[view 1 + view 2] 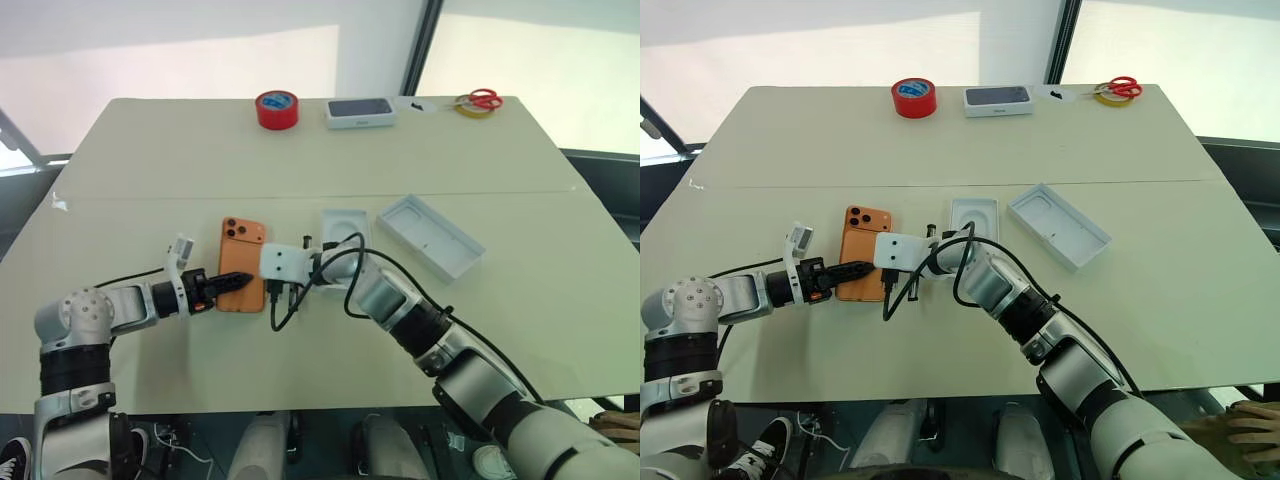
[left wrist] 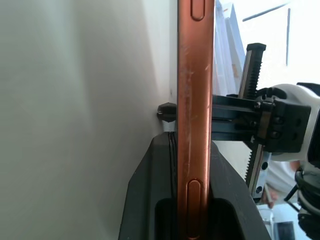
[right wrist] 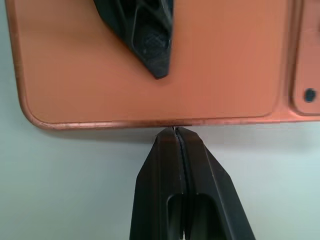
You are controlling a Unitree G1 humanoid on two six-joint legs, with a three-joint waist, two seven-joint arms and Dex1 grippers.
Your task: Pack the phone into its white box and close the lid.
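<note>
Gripping the phone (image 1: 241,262) by its near-left edge, left gripper (image 1: 232,281) with both black fingers (image 2: 150,200) clamped either side of the thin orange body, as seen edge-on from the left wrist. Pressed tip-first against the phone's right long edge, right gripper (image 3: 174,131), fingers closed tight together with nothing between them. Lying camera block up and at the far end, near the middle of the cream table (image 1: 150,150), just left of the white box (image 1: 345,228). Set at an angle a little further right, clear of the box, the lid (image 1: 430,235), open face up. Lined along the far edge from left to right: red tape roll (image 1: 277,109), second white box (image 1: 360,112) printed with a dark phone, red-handled scissors (image 1: 482,99).
</note>
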